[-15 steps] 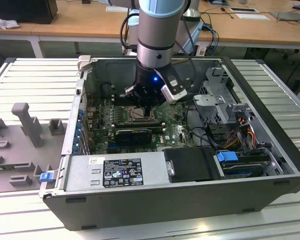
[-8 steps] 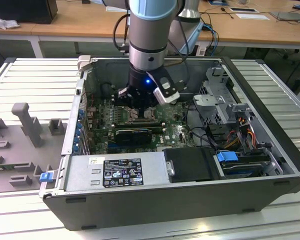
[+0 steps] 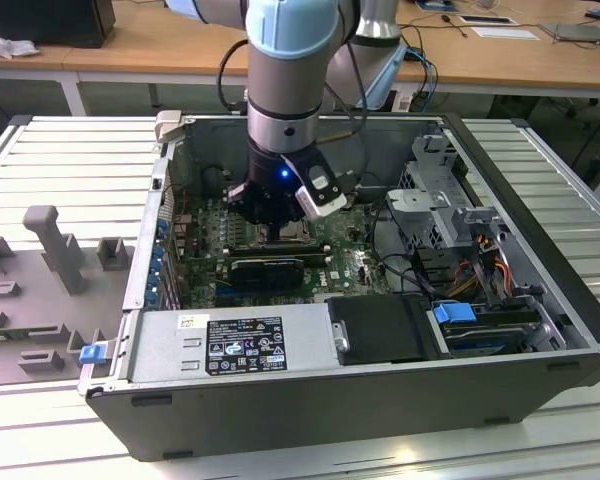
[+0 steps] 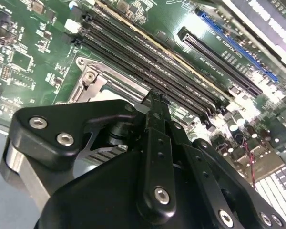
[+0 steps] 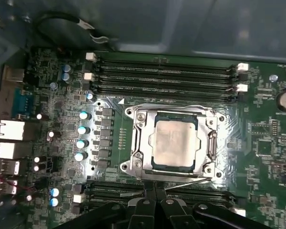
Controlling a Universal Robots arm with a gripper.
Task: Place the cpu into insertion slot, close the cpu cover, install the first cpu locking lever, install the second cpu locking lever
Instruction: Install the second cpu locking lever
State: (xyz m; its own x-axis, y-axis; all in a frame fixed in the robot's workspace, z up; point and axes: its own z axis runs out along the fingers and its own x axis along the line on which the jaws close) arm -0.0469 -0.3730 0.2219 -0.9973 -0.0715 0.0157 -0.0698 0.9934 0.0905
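Exterior view: arm reaches down into the open computer case (image 3: 540, 300), gripper (image 3: 277, 228) low over the motherboard (image 3: 350, 262) at frame centre.

First wrist view: cpu (image 5: 174, 141) sits flat in the insertion slot (image 5: 129, 139), right of frame centre, silver top showing. The cpu cover (image 5: 144, 125) lies closed around it, its window framing the chip. A thin locking lever (image 5: 190, 180) runs along the socket's lower edge. Gripper (image 5: 155, 190) at bottom centre, fingers (image 5: 148, 189) pressed together with no gap seen, tips at that lower socket edge, touching or just above the lever; can't tell which. Nothing clamped between them. Memory slots (image 5: 162, 76) run across above the socket, more below it.

Second wrist view: gripper (image 4: 156, 98) fills the lower half, closed fingers point at the socket corner (image 4: 88, 78) in the upper left; memory slots (image 4: 148, 62) run diagonally past the tips.
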